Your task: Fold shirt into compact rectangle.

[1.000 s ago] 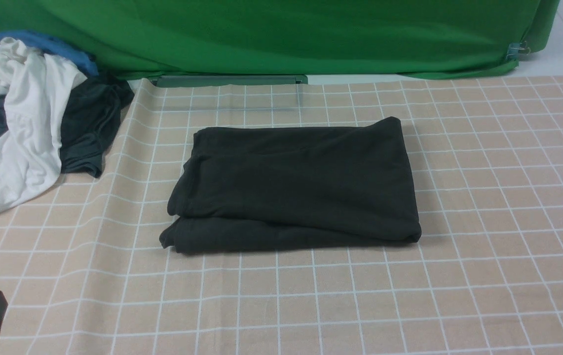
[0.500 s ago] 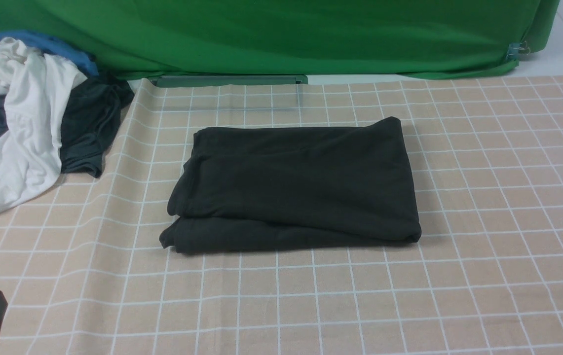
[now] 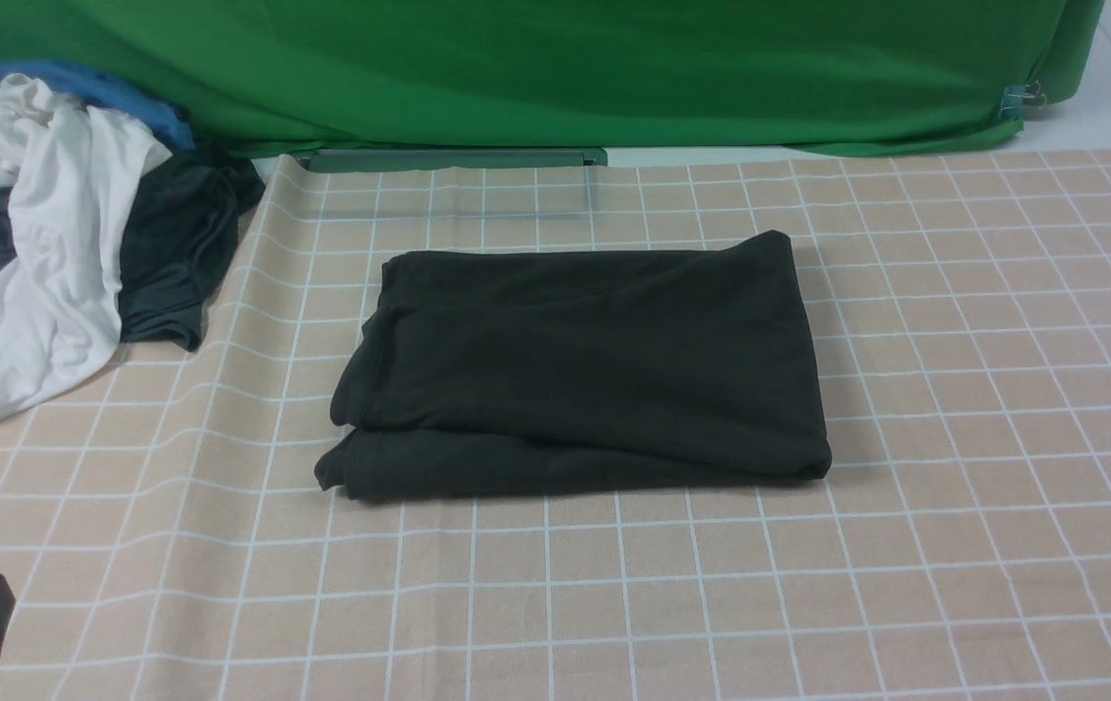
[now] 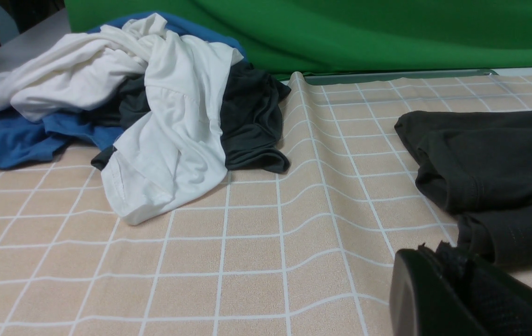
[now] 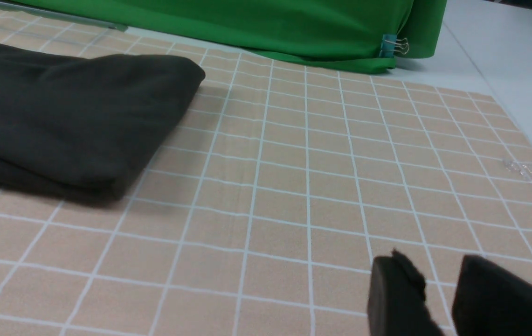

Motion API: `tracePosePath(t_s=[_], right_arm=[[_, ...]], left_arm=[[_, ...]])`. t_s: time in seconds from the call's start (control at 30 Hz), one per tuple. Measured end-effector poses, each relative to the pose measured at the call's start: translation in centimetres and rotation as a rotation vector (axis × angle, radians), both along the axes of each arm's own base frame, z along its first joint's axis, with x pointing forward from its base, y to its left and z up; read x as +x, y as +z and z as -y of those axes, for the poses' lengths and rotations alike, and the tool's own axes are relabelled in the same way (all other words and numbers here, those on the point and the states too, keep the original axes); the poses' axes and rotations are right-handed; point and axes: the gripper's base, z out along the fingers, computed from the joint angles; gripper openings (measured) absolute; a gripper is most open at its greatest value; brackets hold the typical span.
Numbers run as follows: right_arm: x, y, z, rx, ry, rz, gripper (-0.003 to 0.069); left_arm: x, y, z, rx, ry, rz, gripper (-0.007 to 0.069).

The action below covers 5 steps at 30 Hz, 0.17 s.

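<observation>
Shirt (image 3: 584, 365) sits folded into a rough rectangle mid-counter on the checked cloth (image 3: 954, 389), layers slightly offset at its left edge, print hidden. Nothing touching it. Left gripper (image 4: 452, 261) is low by the near-left corner of the counter, well apart from the shirt's left edge, jaws together, empty. Right gripper (image 5: 438, 284) is low over bare cloth, well apart from the shirt's right fold, jaws slightly apart, empty. Garment heap (image 3: 58, 224) at far left, green backdrop (image 3: 555, 68) behind.
</observation>
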Motion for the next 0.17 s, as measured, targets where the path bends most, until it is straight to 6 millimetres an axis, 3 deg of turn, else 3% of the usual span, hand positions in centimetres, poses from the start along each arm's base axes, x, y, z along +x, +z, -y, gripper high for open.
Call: tracePosePath(t_s=[0.17], right_arm=[[0.00, -0.01, 0.00, 0.000, 0.000, -0.001, 0.0237]], left_arm=[[0.00, 0.00, 0.00, 0.000, 0.000, 0.000, 0.0022]])
